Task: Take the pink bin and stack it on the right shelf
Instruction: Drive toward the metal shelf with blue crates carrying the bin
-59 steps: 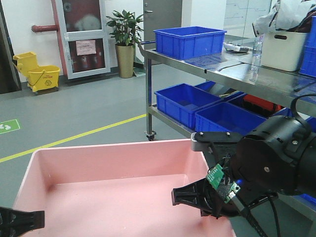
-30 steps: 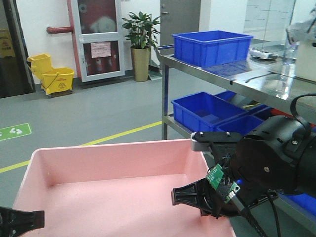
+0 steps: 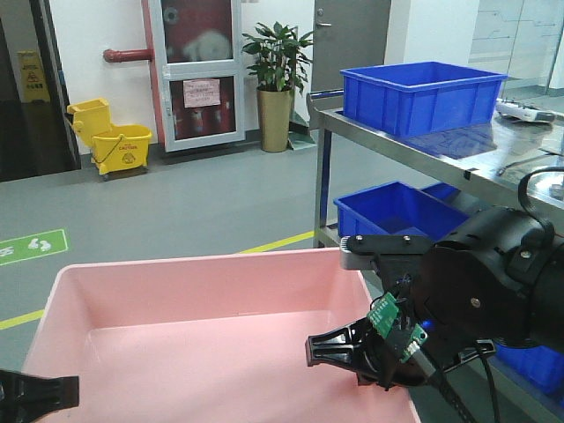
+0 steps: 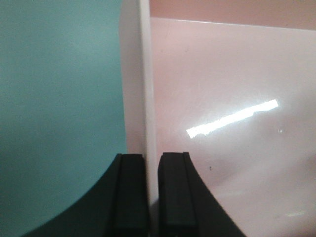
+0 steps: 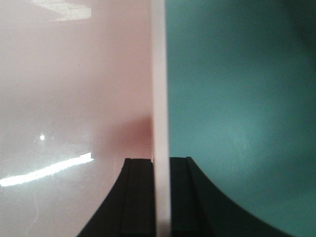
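The left end effector (image 4: 152,159) is clenched on the left end wall of the pink bin (image 3: 194,291), one finger inside and one outside, with the thin wall running up between them. The right end effector (image 5: 160,162) pinches the opposite end wall the same way. In the front view both grips sit partway along the bin's end walls, left (image 3: 35,392) and right (image 3: 339,348), and the bin hangs between the arms above the grey floor (image 3: 176,203), open side up and empty.

The tub looks light, but its walls are glossy, thin and tapered, so I judge it slippery and inclined to flex. A pinch close under the thickened rim, on both ends at once, seems the safest hold.

The right shelf (image 3: 458,157) stands ahead and to the right, apart from the bin. A blue crate (image 3: 423,92) sits on its top deck.
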Available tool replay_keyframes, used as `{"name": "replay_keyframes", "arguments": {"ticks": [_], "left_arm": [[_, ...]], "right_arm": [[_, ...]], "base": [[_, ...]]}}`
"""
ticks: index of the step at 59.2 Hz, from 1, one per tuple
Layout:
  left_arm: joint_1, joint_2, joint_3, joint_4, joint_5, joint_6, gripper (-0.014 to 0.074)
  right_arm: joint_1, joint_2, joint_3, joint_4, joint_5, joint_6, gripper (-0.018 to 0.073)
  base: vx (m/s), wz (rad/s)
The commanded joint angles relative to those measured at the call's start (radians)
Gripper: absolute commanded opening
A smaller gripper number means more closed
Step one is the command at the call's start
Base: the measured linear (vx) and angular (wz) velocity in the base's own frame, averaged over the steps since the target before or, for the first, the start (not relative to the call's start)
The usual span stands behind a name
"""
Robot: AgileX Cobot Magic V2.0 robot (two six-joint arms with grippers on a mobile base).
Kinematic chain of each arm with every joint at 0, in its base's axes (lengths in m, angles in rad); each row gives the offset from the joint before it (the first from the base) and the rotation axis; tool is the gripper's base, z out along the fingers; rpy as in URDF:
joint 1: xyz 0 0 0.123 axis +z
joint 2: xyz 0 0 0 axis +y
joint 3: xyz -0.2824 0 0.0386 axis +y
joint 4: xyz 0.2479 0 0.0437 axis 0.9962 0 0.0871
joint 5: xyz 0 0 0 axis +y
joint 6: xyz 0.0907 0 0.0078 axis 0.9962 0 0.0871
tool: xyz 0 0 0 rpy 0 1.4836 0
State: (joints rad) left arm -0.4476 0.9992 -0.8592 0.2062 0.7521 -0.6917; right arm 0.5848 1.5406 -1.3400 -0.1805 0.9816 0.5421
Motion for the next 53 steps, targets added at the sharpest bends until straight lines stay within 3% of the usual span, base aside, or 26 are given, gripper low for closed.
{"name": "replay_keyframes", "arguments": {"ticks": [1, 53], "left_arm": [[0.0, -0.031, -0.034, 0.032, -0.067, -0.005, 0.0146], [0.0, -0.031, -0.034, 0.032, -0.066, -0.005, 0.0146]], "right_arm": [[-0.015, -0.034, -0.023, -0.101, -0.016, -0.005, -0.0009], [-0.015, -0.034, -0.023, -0.101, -0.017, -0.005, -0.0009]], "base": [[0.41, 0.0], [0.41, -0.13]]}}
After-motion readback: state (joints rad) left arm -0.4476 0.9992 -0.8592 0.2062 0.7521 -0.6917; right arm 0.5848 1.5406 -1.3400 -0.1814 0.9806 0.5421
